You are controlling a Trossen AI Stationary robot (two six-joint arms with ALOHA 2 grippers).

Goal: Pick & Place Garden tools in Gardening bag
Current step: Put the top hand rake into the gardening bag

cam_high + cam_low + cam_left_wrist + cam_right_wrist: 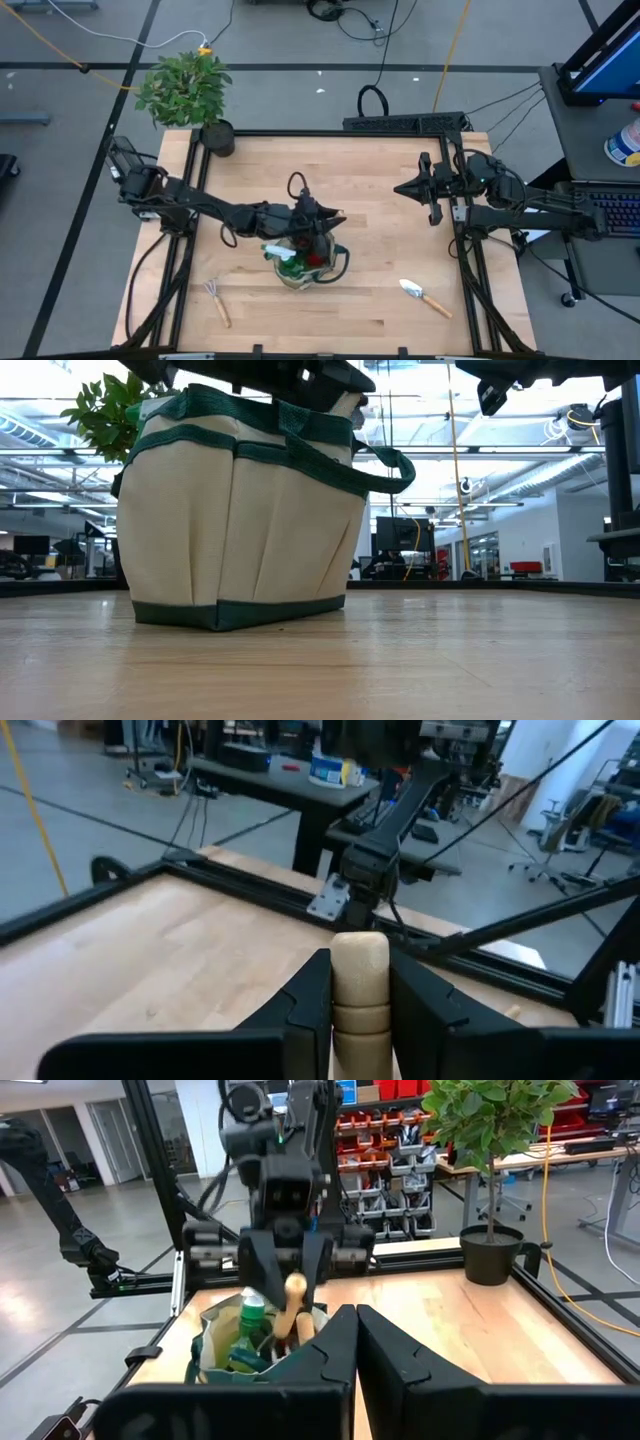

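rake (217,301) left of bag (335,267), trowel (424,297) right

No lettering, label, brand mark or number can be read anywhere in these views. The gardening bag (240,520) at the left of the low view shows plain canvas, and the bins and boxes on the shelves at the top of the right wrist view are too small to make out.
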